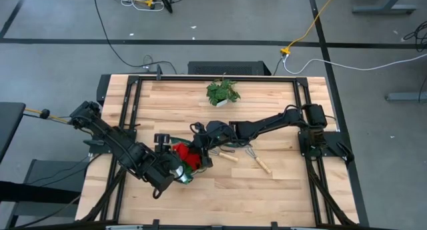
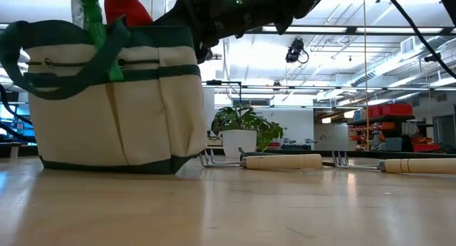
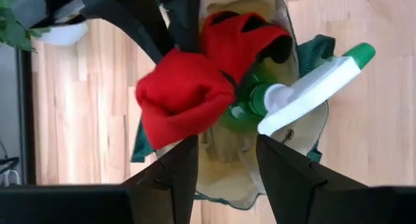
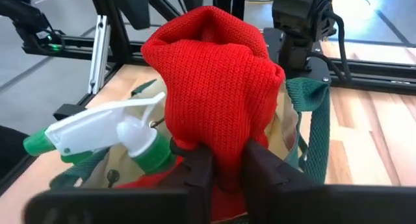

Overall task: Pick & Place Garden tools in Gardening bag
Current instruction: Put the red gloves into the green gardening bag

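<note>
The cream gardening bag [image 2: 114, 110] with green trim stands on the table, under both arms in the high view. A green spray bottle with a white trigger [image 3: 305, 94] sticks out of its opening, and red cloth [image 3: 244, 32] lies inside. My right gripper [image 4: 224, 162] is shut on a red knit glove [image 4: 218, 74] over the bag's opening [image 1: 187, 155]. My left gripper [image 3: 226, 152] is open above the bag's near-left side [image 1: 179, 173] and touches nothing. Two wooden-handled tools [image 1: 228, 155] [image 1: 261, 163] lie flat on the table to the bag's right. My right gripper pinches a bunched part of the red glove [image 4: 224, 149] between its two fingers. The arm comes slanting down from the table's right side. The rest of the glove bulges out past the fingertips, over the bag's opening, beside the spray bottle [image 4: 97, 130].
A potted leafy plant [image 1: 223, 91] stands at the table's far middle. The two tools also show in the low view [image 2: 281, 161] [image 2: 417, 165], right of the bag. The bag's green handles [image 4: 318, 133] hang at its rim. Bare wood lies at the table's near right.
</note>
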Controlling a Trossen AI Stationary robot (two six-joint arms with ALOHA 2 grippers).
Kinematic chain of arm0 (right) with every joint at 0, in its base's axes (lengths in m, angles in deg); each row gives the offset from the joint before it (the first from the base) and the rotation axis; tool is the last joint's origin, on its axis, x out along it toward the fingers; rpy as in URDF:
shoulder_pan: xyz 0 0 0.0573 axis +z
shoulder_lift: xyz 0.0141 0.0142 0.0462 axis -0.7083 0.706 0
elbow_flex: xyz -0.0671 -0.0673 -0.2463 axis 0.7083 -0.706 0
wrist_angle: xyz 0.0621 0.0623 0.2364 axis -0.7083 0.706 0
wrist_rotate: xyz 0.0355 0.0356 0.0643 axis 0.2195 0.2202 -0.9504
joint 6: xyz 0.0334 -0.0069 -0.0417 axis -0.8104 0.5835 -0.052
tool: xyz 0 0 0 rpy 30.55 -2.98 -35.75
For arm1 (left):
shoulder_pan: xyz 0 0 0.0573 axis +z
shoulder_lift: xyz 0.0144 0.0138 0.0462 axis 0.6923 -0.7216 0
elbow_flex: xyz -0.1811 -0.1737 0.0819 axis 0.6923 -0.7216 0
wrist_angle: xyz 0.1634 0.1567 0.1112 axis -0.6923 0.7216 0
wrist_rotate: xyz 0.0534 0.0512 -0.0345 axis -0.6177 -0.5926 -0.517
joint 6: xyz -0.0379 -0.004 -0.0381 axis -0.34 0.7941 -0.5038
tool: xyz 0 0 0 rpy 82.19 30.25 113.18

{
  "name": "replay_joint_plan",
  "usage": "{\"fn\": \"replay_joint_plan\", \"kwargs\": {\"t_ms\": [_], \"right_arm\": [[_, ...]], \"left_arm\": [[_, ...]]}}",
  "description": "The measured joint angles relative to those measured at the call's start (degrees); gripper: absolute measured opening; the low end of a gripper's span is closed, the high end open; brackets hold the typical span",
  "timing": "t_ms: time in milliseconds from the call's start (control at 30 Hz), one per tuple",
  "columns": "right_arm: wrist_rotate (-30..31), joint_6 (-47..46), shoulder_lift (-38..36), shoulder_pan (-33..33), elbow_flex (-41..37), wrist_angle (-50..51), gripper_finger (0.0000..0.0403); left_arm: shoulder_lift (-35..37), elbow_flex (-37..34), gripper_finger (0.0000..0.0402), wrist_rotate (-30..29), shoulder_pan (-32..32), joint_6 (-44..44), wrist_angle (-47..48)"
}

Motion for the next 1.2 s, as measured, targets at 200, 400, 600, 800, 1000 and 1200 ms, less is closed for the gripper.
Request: {"fn": "replay_joint_plan", "kwargs": {"t_ms": [200, 400, 600, 800, 1000, 1200], "right_arm": [[0.03, -1.43, -0.31, 0.28, 0.0, 0.17, 0.0119], [-0.18, -3.18, -0.6, 0.37, -0.02, 0.64, 0.0175], [-1.86, -4.33, -2.34, 0.72, -0.05, 0.28, 0.0207], [0.09, -3.69, -2.68, 1.28, -0.07, 2.36, 0.0212], [0.24, -3.36, -2.69, 1.19, -0.07, 2.35, 0.0208], [1.08, -3.34, -3.83, 0.32, -0.07, 2.8, 0.0208]], "left_arm": [[0.0, 0.0, 0.0163, -2.45, 0.04, 0.65, 0.02], [0.0, 0.0, 0.0163, -3.14, 0.07, 0.65, 0.07], [0.0, 0.0, 0.0163, -6.44, 0.38, 0.69, 0.07], [0.0, 0.0, 0.0163, -7.56, 2.29, 1.0, 0.11], [0.0, 0.0, 0.0163, -6.72, 4.44, 1.33, -0.03], [0.0, 0.0, 0.0156, -3.43, 4.92, 2.14, 0.21]]}}
